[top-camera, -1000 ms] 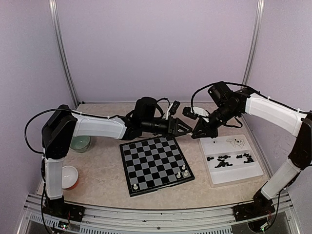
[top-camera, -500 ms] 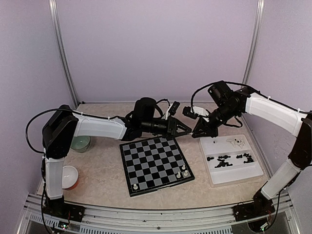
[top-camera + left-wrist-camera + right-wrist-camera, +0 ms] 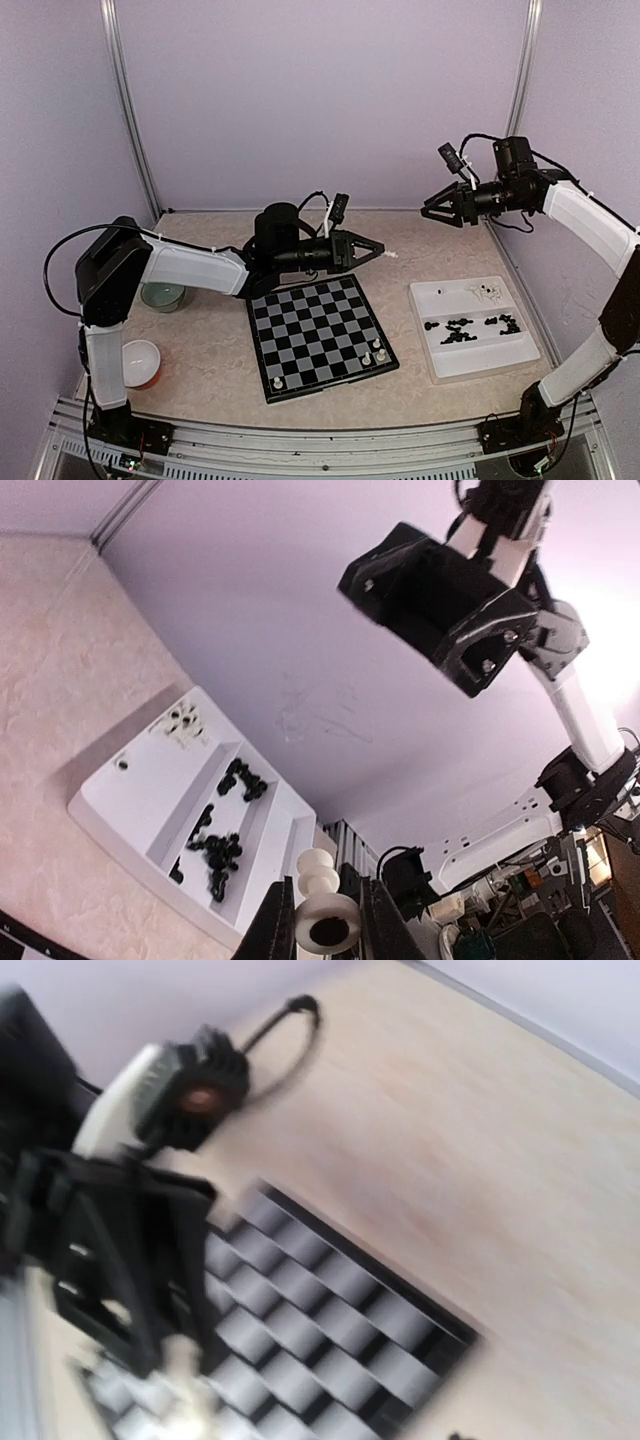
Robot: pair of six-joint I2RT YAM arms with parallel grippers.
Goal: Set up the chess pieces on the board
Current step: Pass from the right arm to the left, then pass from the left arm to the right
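Above the far right corner of the board, your left gripper hangs in the air, its two fingers pinching one cream piece by the base. The board lies in the middle of the counter, nearer to the near edge and turned a little against it. One cream pawn stands at its near left corner and a few cream pieces by its near right corner. Your right gripper is high over the far right corner of the counter, pointing left; its fingers are apart. The white tray sits by the right edge with black pieces in it. Between board and tray you have a strip of open counter, and a wider band along the far edge. A green bowl and a white bowl stand near the left edge.
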